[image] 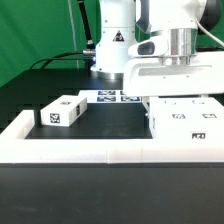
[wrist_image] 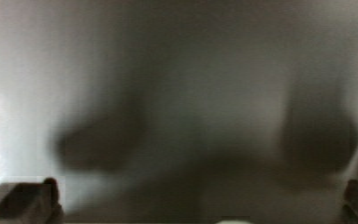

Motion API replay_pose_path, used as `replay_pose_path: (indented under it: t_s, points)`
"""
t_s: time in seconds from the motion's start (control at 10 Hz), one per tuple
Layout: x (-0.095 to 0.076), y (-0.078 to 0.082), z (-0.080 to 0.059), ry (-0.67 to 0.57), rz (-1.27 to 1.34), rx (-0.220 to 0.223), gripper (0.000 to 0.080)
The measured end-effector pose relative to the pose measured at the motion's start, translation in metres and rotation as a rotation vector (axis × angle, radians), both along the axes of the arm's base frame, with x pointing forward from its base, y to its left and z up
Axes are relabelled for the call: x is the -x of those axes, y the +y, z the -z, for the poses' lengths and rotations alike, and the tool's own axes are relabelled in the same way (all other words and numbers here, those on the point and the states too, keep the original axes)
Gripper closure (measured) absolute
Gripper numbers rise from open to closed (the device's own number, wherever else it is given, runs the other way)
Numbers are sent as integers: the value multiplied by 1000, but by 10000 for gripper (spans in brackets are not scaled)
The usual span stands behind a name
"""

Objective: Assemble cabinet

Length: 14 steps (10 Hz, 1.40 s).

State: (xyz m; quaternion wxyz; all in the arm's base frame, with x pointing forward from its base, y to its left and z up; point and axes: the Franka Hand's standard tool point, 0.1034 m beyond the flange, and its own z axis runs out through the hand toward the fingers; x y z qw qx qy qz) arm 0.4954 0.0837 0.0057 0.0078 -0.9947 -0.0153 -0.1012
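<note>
A large white cabinet body (image: 186,122) with small tags on its top lies at the exterior view's right. My gripper (image: 172,96) is down low just behind its far edge. In the wrist view, the gripper (wrist_image: 194,200) is open wide, with one dark fingertip (wrist_image: 25,200) at each lower corner. Between them is only a blurred white surface (wrist_image: 176,90) with two soft shadows, very close to the camera. Nothing is held. A smaller white box part (image: 62,112) with a tag on its end lies at the exterior view's left, apart from the gripper.
A long low white L-shaped rail (image: 90,150) runs along the front and up the exterior view's left side. The marker board (image: 115,97) lies flat behind the parts, near the arm's base. The table top is black, with a green curtain behind.
</note>
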Motion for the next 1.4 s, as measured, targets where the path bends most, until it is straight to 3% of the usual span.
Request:
replay_pose_path:
  t_s: [0.6, 0.7, 0.8, 1.0, 1.1, 1.2, 1.3, 1.4]
  points:
    - [-8, 8, 0, -23, -24, -1, 2]
    - [-8, 8, 0, -23, -24, -1, 171]
    - [-8, 7, 1, -23, -30, 1, 171]
    - [-8, 4, 1, -24, -44, 6, 475]
    - [-9, 3, 1, -24, -53, 9, 475]
    - [-8, 2, 1, -22, -54, 11, 651]
    - [-8, 3, 1, -21, -55, 11, 651]
    - [-8, 3, 1, -21, -56, 11, 774]
